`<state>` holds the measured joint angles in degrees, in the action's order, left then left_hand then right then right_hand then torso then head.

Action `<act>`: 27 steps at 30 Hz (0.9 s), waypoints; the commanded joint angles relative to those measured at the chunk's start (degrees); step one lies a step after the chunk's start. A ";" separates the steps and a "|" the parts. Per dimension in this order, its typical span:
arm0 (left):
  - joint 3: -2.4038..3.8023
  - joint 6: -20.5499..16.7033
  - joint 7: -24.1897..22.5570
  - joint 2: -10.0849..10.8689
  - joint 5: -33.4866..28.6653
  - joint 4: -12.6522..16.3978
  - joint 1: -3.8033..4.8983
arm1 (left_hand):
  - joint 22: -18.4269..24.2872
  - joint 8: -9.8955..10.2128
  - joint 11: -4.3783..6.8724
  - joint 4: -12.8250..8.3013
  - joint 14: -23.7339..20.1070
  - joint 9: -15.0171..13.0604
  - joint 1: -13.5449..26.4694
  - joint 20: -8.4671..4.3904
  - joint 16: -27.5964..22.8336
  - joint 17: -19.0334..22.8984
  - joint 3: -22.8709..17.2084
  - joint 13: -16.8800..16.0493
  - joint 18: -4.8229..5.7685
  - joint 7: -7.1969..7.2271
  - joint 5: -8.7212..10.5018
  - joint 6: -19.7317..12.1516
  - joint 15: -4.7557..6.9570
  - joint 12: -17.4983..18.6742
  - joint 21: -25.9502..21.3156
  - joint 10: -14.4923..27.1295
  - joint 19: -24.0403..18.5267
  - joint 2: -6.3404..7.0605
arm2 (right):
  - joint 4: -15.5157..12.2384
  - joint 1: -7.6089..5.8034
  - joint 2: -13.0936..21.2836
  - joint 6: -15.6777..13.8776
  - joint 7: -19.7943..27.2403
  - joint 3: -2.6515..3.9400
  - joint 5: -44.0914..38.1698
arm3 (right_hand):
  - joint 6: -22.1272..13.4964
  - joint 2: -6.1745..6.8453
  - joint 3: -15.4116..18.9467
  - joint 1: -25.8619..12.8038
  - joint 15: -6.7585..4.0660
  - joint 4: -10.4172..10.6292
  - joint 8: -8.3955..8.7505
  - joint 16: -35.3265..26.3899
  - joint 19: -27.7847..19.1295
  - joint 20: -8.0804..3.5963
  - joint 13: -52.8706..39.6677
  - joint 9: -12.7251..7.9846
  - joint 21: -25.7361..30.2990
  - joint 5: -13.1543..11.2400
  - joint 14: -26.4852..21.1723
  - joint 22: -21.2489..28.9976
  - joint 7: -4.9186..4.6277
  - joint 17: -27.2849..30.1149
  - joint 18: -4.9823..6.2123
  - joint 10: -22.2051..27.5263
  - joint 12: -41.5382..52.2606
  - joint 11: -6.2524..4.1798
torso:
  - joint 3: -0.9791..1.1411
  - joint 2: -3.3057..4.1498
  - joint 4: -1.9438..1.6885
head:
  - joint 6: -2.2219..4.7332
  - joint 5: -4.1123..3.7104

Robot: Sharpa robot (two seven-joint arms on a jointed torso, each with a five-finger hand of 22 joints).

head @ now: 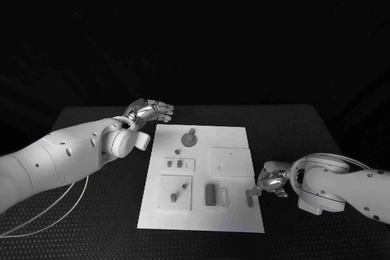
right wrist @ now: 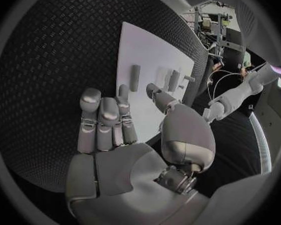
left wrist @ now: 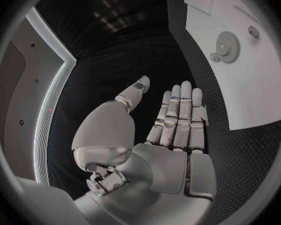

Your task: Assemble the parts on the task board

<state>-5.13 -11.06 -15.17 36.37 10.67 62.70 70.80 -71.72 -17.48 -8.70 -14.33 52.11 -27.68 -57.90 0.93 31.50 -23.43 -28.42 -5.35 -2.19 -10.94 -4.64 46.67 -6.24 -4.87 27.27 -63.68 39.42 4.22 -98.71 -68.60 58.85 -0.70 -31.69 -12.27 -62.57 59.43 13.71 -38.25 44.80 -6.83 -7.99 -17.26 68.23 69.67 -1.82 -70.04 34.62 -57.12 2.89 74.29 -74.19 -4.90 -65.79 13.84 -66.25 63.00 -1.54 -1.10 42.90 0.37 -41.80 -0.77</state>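
The white task board (head: 231, 217) lies mid-table with grey parts on it: a gear (head: 187, 139) near the far edge, two short pegs (head: 174, 165) in a plate, and a slotted block (head: 211, 194). A short rod (head: 249, 199) lies flat by the board's right edge. My right hand (head: 270, 184) hovers just right of the rod with its fingers partly curled and holds nothing; in the right wrist view the rod (right wrist: 135, 77) lies beyond the fingertips (right wrist: 123, 91) of that hand (right wrist: 125, 135). My left hand (head: 151, 110) is off the board's far left corner, its fingers straight and empty (left wrist: 175, 127), with the gear (left wrist: 227, 46) nearby.
A square raised plate (head: 231, 161) sits on the board's right half, and another plate (head: 176, 193) with a small peg at the near left. A thin white cable (head: 49, 215) loops on the table under my left arm. Black table surface surrounds the board.
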 commanded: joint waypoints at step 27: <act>0.02 1.00 -0.46 -0.01 -0.20 0.29 0.06 | -0.13 -0.35 -0.01 0.38 0.15 0.13 0.56 0.00 -0.43 -0.22 -0.01 0.13 -0.77 0.42 0.30 0.11 -0.44 -0.25 -0.35 -0.31 0.47 -0.09 | 2.85 5.24 -5.56 -1.84 -1.70 -0.20 -14.72 | 0.68 -3.41 -1.34 2.05 -0.60 -1.58 -0.33 -0.26 0.05 -0.52 -0.61 0.35 -0.53 -0.10 0.32 -0.24 0.34 -0.18 1.16 -1.15 0.76 -0.18 | 0.05 0.03 -0.09 | -0.56 0.35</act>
<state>-5.14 -10.97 -15.15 36.39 10.67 62.83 70.80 -71.76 -17.48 -8.70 -14.33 52.11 -27.63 -57.90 0.93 31.27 -23.59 -28.42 -5.30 -2.19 -10.94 -4.64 46.67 -6.24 -4.87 27.27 -63.68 39.42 4.22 -96.36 -64.50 53.90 -2.74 -32.57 -11.74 -72.91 60.67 10.27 -39.54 46.39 -7.02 -9.36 -27.31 68.23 69.64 -1.87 -70.59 34.86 -57.44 2.89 74.50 -74.39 -4.48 -65.90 13.81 -67.40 63.46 -1.63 -1.04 42.92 0.29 -42.34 -0.44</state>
